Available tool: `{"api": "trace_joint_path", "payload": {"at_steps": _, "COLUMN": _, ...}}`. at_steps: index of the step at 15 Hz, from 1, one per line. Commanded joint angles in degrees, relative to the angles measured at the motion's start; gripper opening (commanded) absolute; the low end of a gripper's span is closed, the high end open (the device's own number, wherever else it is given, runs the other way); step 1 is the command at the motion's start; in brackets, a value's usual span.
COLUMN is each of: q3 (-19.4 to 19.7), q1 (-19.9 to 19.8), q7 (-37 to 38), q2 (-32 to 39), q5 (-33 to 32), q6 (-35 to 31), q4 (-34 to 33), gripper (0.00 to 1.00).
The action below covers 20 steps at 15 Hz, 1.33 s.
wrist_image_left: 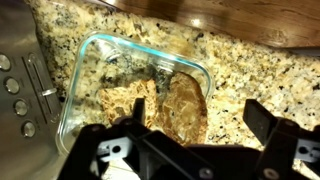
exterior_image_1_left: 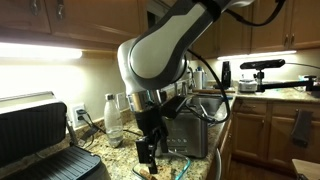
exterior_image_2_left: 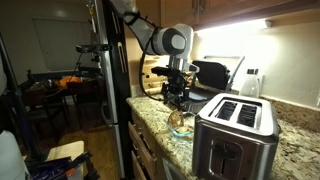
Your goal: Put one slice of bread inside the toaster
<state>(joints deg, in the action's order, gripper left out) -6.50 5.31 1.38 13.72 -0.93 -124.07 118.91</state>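
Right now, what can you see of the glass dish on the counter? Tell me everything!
The glass dish is clear and rectangular with rounded corners and a low wall, so the speckled granite counter shows through it. It sits flat on that counter, close beside the steel toaster. A tan slice of bread lies inside, on the side away from the toaster, and a paler piece lies on the side nearer to it. The open gripper hangs over it; they do not touch.

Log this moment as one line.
gripper: jaws open, over glass container | two pieces of bread: lying in container, not held | toaster: beside container
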Motion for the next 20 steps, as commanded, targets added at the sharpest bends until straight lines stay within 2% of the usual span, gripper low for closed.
{"api": "trace_joint_path", "payload": {"at_steps": 1, "q3": 0.2, "q1": 0.7, "q7": 1.2, "q2": 0.7, "q5": 0.8, "q6": 0.5, "q4": -1.0, "gripper": 1.00}}
{"api": "trace_joint_path", "payload": {"at_steps": 20, "q3": 0.6, "q1": 0.9, "q7": 1.6, "q2": 7.1, "q5": 0.7, "q6": 0.4, "q4": -6.0, "gripper": 1.00}}
